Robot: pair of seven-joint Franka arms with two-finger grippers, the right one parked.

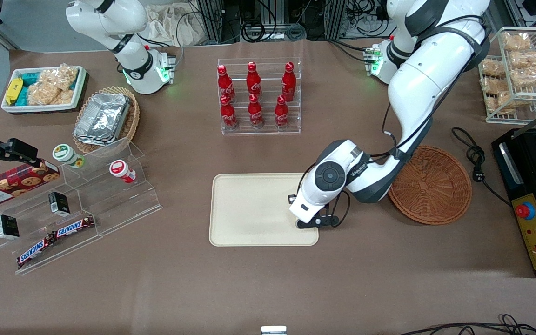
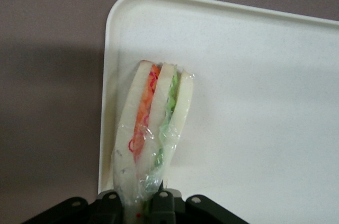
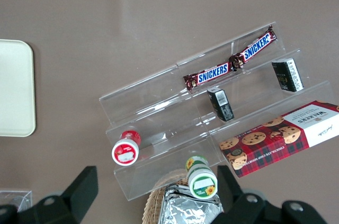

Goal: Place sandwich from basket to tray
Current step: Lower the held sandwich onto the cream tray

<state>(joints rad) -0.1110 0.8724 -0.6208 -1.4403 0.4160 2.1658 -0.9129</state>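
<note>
Where the flat cream-beige rectangular plastic tray [image 1: 249, 209] lies mostly bare, we see our tool [image 2: 142, 203] low over its corner nearest the round reddish-brown wicker basket [image 1: 431, 186], clamping the plastic-wrapped triangular sandwich [image 2: 153, 128] close to the rim.

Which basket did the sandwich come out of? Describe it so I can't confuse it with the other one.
Start at the cream rectangular plastic tray, where the left gripper holds the wrapped sandwich. Beside it, toward the working arm's end, sits the round reddish-brown wicker basket. Unlike the paler basket, it holds no foil containers.
</note>
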